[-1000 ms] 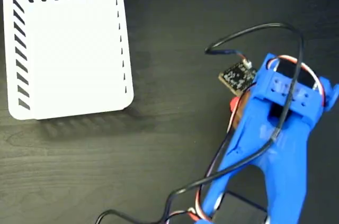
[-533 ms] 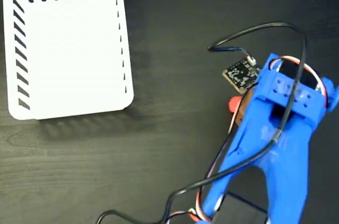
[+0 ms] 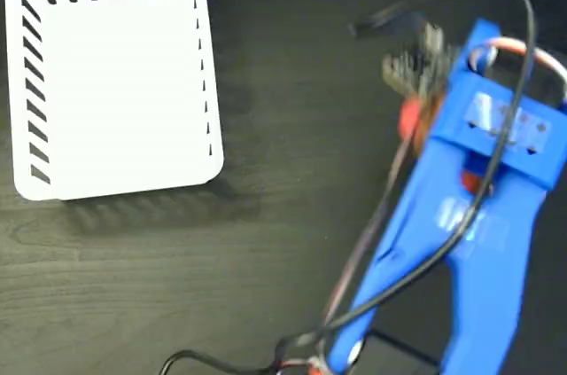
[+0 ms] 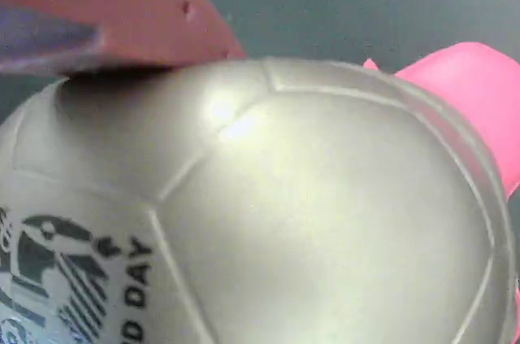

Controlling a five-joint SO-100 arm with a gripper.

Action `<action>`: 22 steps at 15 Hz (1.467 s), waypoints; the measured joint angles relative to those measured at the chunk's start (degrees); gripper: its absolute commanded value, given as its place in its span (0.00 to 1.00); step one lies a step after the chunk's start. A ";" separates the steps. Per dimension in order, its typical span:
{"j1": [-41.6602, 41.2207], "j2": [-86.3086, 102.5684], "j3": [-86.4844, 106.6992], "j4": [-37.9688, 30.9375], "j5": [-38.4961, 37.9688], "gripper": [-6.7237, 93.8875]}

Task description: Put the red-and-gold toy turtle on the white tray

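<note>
Flat white rectangular tray with black slanted edge slots lying bare on dark wood-grain table, red-and-gold toy turtle well right of it under blue arm, orientation unclear, gripper's grip indiscernible.

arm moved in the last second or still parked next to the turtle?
Yes. In the fixed view the blue arm has shifted up the picture; its head sat level with the white tray's lower edge, now level with its middle.

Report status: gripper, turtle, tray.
Gripper finger against turtle shell, grip unconfirmed. Turtle under the arm, off white tray. Nothing between them.
</note>
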 measured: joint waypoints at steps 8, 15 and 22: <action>-25.58 2.37 -12.30 0.88 -3.69 0.07; -43.68 -6.24 -16.52 -4.83 3.16 0.07; -50.10 -22.32 -23.82 -6.86 8.44 0.07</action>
